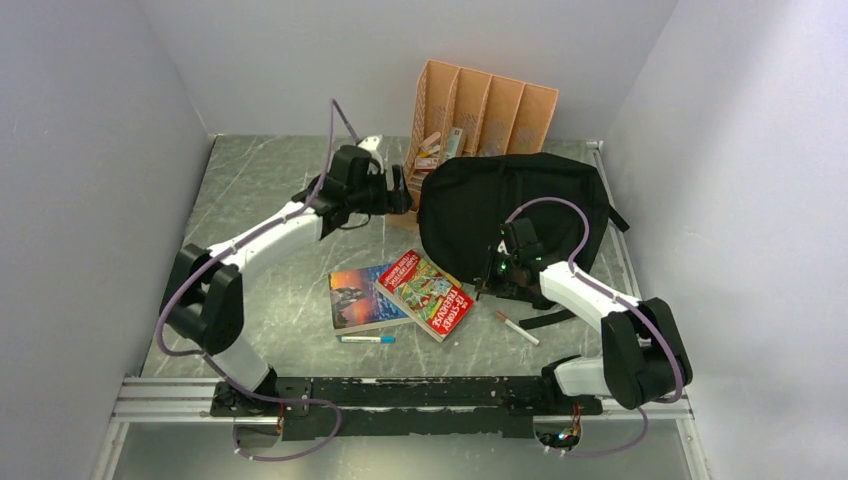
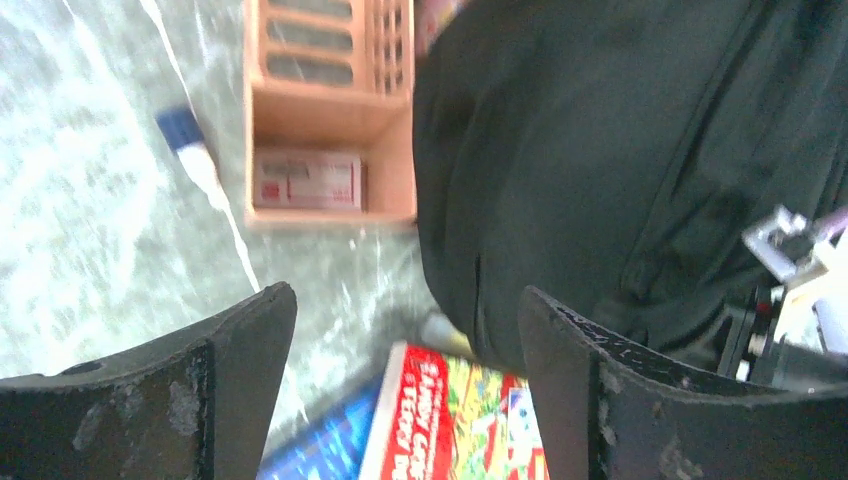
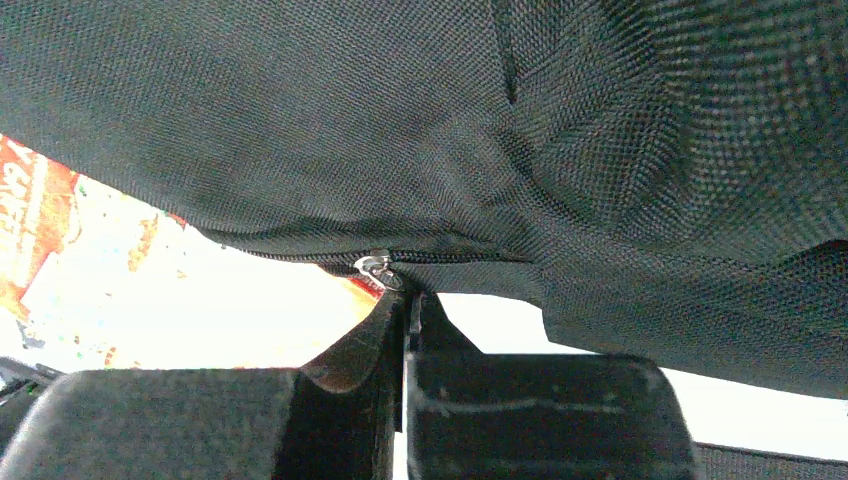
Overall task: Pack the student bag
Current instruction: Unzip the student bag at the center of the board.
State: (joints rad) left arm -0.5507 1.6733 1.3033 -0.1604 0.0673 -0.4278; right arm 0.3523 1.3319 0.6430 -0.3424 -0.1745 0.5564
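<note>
The student bag point(image 1: 510, 205) is a black backpack lying flat at the back right of the table, zipped along its near edge. My right gripper point(image 1: 495, 270) is at that near edge. In the right wrist view the gripper point(image 3: 408, 300) is shut on the silver zipper pull point(image 3: 378, 268) of the bag point(image 3: 450, 130). My left gripper point(image 1: 400, 195) is open and empty, held above the table just left of the bag. In the left wrist view the gripper point(image 2: 405, 300) has its jaws wide apart, with the bag point(image 2: 600, 150) on the right.
An orange slotted organizer point(image 1: 480, 115) with small items stands behind the bag; it also shows in the left wrist view point(image 2: 330, 110). A red book point(image 1: 428, 292) lies over a blue book point(image 1: 360, 297), with a blue pen point(image 1: 366, 339) and a white pen point(image 1: 517, 327) near the front.
</note>
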